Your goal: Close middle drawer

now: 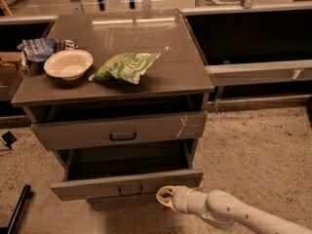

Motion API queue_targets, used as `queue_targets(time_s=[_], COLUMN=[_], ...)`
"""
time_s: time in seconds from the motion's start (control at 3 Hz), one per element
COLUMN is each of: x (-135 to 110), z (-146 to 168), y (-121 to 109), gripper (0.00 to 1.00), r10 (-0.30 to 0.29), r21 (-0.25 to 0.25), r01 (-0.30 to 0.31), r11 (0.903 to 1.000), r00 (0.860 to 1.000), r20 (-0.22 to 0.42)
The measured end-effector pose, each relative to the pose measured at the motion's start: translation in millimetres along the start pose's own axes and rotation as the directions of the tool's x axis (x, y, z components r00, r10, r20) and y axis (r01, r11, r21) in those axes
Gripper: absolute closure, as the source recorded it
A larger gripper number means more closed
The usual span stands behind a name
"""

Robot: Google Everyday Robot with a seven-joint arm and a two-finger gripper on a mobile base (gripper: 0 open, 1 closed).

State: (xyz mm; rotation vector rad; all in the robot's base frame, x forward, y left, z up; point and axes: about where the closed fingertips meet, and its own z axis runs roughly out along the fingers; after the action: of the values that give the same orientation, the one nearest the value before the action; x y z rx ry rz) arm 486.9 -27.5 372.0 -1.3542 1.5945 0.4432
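The gripper point(165, 198), pale and rounded at the end of a white arm point(234, 212) that reaches in from the lower right, sits low in front of the cabinet point(146, 35), just at the right part of the middle drawer's front. It is open fairly wide, but whether it touches the front cannot be told. The middle drawer point(97, 186) is the lowest one showing in the cabinet; it stands pulled well out, its deep dark box open to view, with its small dark bar handle point(130, 189) just left of the gripper. Above it in the cabinet, the scratched drawer point(122, 130) has white marks near its right end and juts slightly forward. On the cabinet's top lie a white bowl point(68, 64) near the left edge, a green bag point(126, 66) beside it toward the middle, and a blue bag point(44, 48) at the left edge just behind the bowl. The cabinet stands on a speckled floor point(253, 145).
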Motion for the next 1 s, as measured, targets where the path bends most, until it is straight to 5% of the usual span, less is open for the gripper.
queue_targets(time_s=[0.33, 1.0], x=[0.0, -0.1], z=[0.0, 0.1], y=[0.0, 0.0], gripper=[0.04, 0.00], r10=[0.000, 0.000], r21=[0.000, 0.000], r01=[0.000, 0.000], r11=[1.0000, 1.0000], r00=[1.000, 1.000], r20=[0.000, 0.000])
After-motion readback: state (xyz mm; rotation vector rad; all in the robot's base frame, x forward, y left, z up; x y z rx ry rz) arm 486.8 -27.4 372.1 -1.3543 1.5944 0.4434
